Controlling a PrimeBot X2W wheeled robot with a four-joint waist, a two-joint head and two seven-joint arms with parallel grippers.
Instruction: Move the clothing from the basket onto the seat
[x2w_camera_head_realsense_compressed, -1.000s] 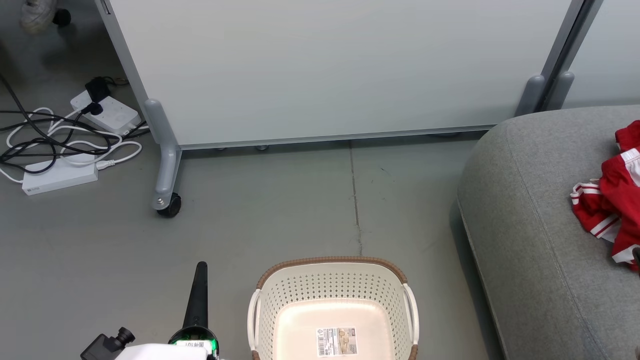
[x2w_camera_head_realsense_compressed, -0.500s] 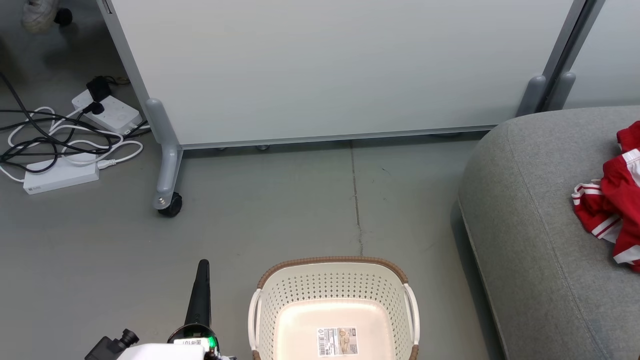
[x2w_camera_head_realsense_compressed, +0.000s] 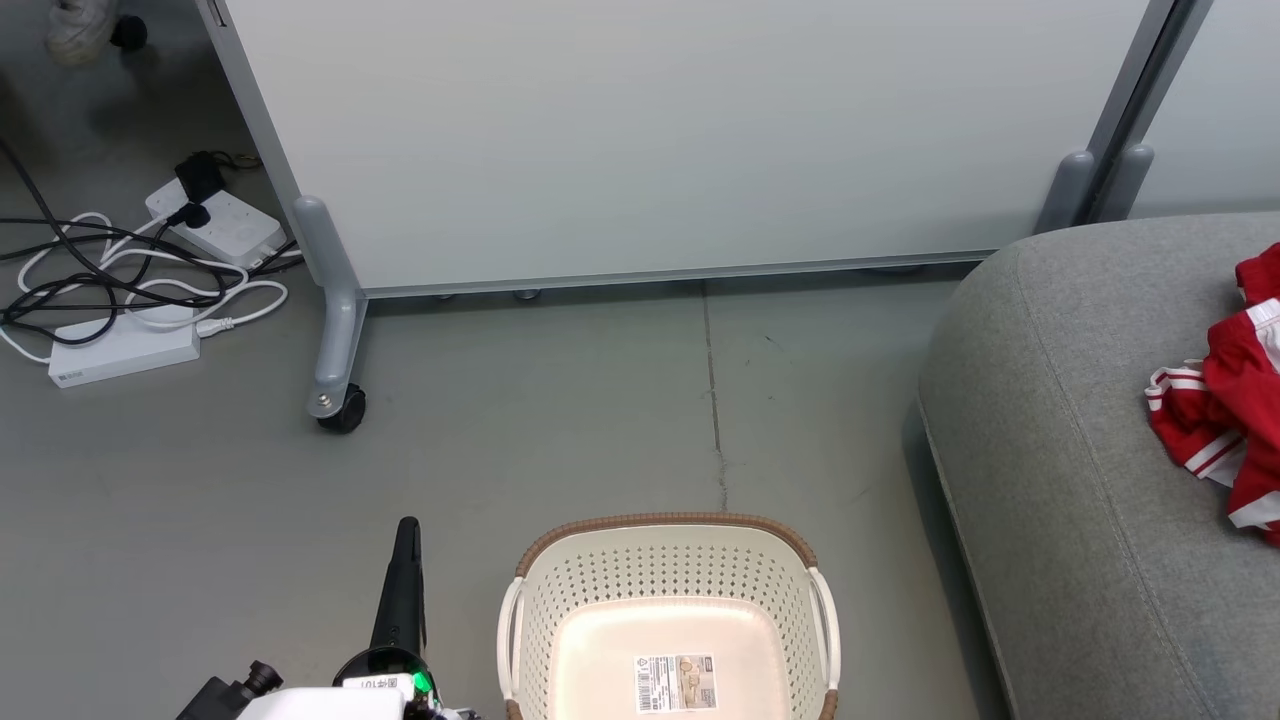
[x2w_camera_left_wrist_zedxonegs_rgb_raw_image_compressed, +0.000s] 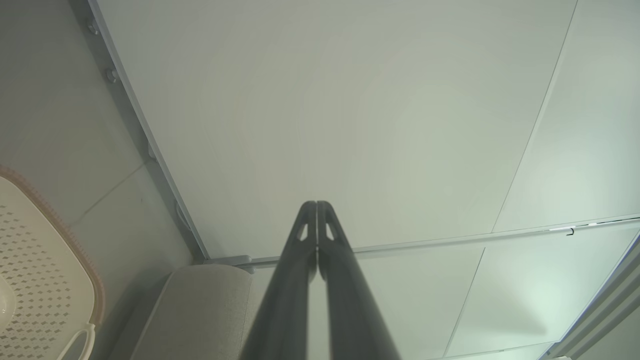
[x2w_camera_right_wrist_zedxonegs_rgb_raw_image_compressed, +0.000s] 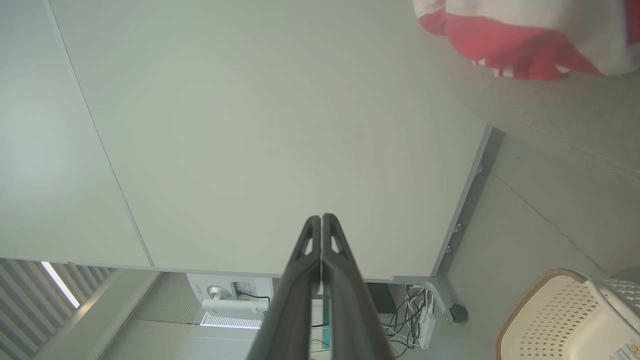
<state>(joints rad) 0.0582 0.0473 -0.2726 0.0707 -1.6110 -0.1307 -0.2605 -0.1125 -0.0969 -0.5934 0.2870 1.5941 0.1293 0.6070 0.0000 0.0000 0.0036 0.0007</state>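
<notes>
**Already over: red clothing on the seat, basket bare to its sticker**

Judging by how things lie, the transfer looks finished. The clothing (x2w_camera_head_realsense_compressed: 1225, 430) sits in a crumpled heap on the grey seat (x2w_camera_head_realsense_compressed: 1060, 450), at the far right of the head view and cut off by that view's edge, so its full extent cannot be told; no clear long axis shows in the bunched folds. The basket (x2w_camera_head_realsense_compressed: 665, 521) stands on the floor (x2w_camera_head_realsense_compressed: 600, 420) straight ahead of the robot, well apart from the heap, and its bottom shows a label sticker (x2w_camera_head_realsense_compressed: 673, 683) and no fabric.

The deciding relation is sideways: the garments lie to the robot's right of the basket, so the right arm is the nearer one should anything need tidying. In the right wrist view the red heap sits up and to the right of the right jaws, apart from them.

Both pairs are pressed fully together and grip nothing. The left jaws, fingers (x2w_camera_left_wrist_zedxonegs_rgb_raw_image_compressed: 300, 260) meeting tip to tip, point forward just left of the basket, away from the clothing.
</notes>
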